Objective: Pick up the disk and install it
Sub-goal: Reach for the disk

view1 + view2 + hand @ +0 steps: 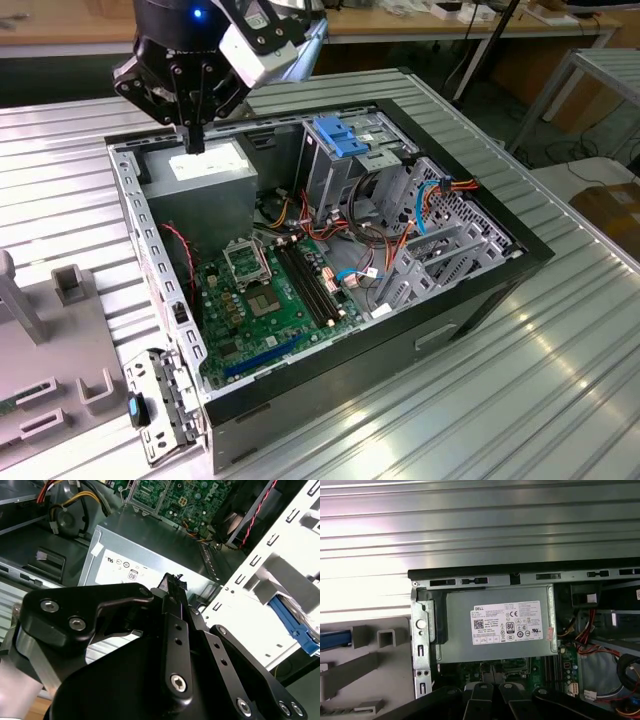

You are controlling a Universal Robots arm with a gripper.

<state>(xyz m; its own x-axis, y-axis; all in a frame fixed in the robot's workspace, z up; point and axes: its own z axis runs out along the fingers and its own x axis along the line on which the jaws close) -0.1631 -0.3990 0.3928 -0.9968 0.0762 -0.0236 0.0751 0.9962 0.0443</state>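
Observation:
My gripper [195, 140] hangs over the back left corner of the open computer case [480, 290], just above the grey power-supply box [205, 170]. Its black fingers meet at a point with nothing between them, as both wrist views show [172, 582] [493, 687]. A blue plastic rail [335, 639], which looks like the edge of the disk, lies on the grey fixture [365, 665] outside the case wall. The same blue rail [295, 627] appears past the pale metal case frame in the second wrist view. Most of the disk is hidden.
Inside the case are a green motherboard [270, 290], bundles of cables [375, 250] and a drive cage [340, 180] topped by a blue bracket [345, 135]. The case stands on a ribbed metal table [560, 380]. Wooden benches run along the back.

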